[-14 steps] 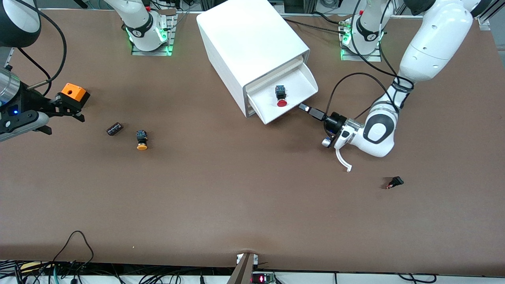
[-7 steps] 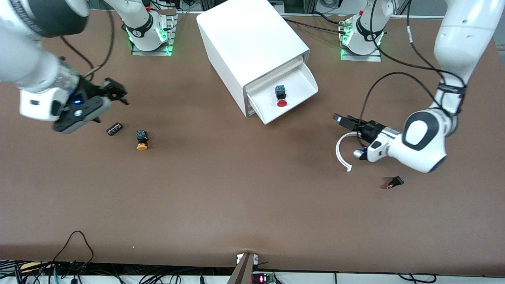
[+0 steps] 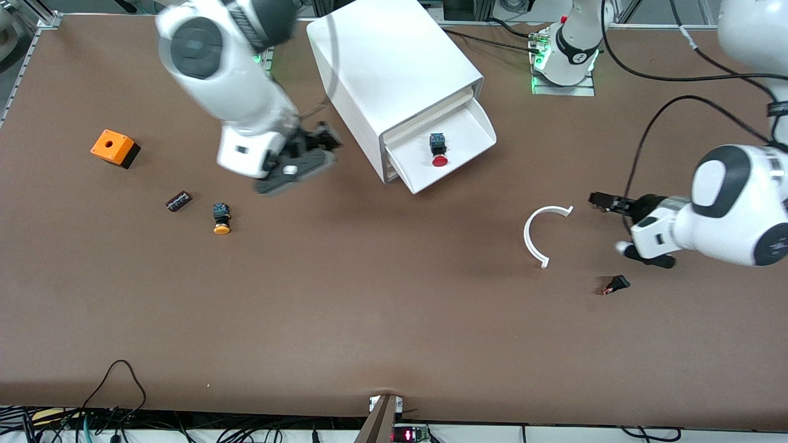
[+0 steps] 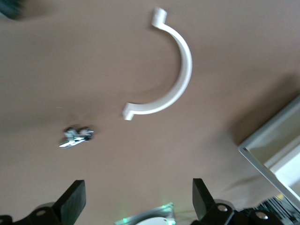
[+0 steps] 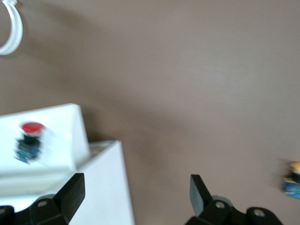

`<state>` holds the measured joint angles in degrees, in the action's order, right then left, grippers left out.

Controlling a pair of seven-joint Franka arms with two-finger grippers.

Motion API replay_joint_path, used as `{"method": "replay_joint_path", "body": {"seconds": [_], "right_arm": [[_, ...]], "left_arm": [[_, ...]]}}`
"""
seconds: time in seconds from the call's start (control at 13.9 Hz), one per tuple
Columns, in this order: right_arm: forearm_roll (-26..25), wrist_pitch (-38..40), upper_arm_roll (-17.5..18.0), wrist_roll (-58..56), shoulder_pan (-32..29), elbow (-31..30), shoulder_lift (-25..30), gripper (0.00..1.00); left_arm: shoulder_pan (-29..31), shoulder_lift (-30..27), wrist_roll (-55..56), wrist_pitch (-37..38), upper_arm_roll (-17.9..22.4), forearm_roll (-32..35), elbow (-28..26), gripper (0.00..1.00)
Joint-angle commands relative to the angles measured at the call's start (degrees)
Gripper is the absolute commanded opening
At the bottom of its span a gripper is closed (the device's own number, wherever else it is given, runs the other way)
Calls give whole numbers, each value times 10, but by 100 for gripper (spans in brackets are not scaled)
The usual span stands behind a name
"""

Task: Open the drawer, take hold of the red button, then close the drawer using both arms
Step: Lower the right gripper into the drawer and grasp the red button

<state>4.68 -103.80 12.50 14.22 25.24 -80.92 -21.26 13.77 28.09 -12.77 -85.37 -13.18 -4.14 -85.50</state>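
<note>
- The drawer stands pulled out of the cabinet, its flared lip toward the front camera.
- The button lies in the drawer on its side, red cap toward the lip; nothing touches it.
- The right gripper is over the table just beside the cabinet's side wall, toward the right arm's end. Its jaws are spread wide with nothing between them. In the right wrist view the two fingertips stand far apart, and the button shows in the drawer off to one side of the jaws, not between them.
- The left gripper is over the table toward the left arm's end, well apart from the drawer. Its jaws are spread wide and hold nothing; the left wrist view shows both fingertips far apart.
- A white clip, a half ring, lies on the table just ahead of the left jaws, untouched; the left wrist view shows it too.
- A small black part lies near the left gripper, nearer the front camera.
- An orange button, a dark chip and an orange cube lie toward the right arm's end, well apart from the right jaws.
</note>
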Motion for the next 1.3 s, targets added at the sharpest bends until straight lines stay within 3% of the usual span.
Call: {"method": "replay_joint_path", "body": {"seconds": [0.0,0.14,0.36,0.65,0.94,1.23], "right_arm": [[-12,9,-7,97,58,122,-96,99],[-48,-1,-7,177,102,163,-138,99],[-100,-31,-8,277,165,169,-177,98],[-111,-67,-15,337,209,170,-205,98],[-117,-98,-55,380,263,170,-228,97],[-119,-91,-70,380,283,168,-236,93]], "left_arm": [[13,-26,-11,-3,-1,35,30,100],[22,-61,-12,-38,0,63,31,100],[36,-88,-17,-52,-2,94,31,100],[29,-113,-34,-49,-7,100,24,100],[-22,-130,-10,-58,1,102,26,100],[-107,-145,59,-61,102,92,21,100]]}}
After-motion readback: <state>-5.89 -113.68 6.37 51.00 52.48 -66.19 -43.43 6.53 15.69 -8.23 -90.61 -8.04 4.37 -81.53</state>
